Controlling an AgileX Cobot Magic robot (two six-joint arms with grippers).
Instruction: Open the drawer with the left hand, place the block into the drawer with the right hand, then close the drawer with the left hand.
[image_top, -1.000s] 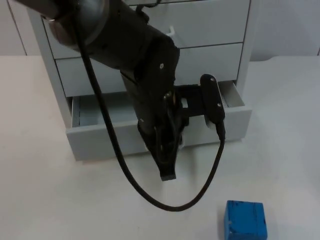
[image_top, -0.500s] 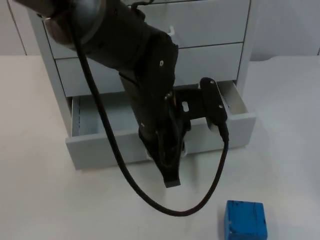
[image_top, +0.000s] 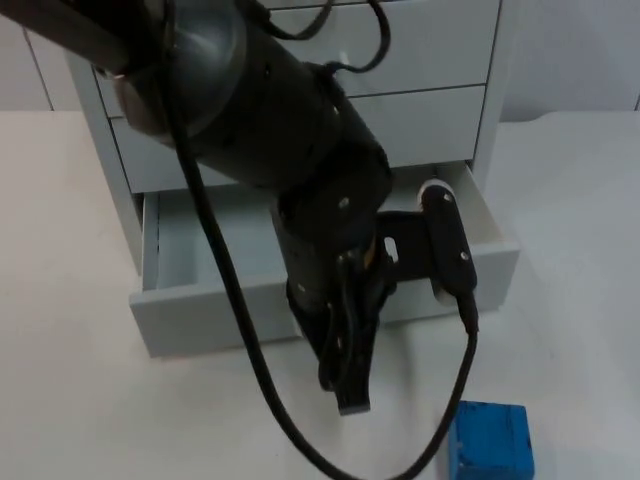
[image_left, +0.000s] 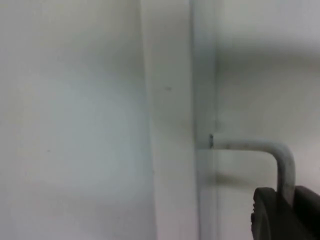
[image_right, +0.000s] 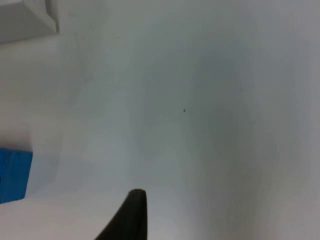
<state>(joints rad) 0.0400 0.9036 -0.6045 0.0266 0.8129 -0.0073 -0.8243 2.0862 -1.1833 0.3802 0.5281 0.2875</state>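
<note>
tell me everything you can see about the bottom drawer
The bottom drawer is pale grey, plastic-looking, the lowest in a drawer cabinet on the white table. It stands pulled partway out, its bare floor showing at the left side. A thin bent metal handle sticks out from its front; the left claw is at that handle, a fingertip against it. The blue block lies apart on the table.

Bottom drawer (image_top: 200, 300) of the cabinet (image_top: 420, 60) stands pulled out. Left gripper (image_top: 345, 375) hangs at its front, fingertips pointing down toward the table (image_top: 70, 400). Blue block (image_top: 490, 440) lies near, apart from the drawer.
</note>
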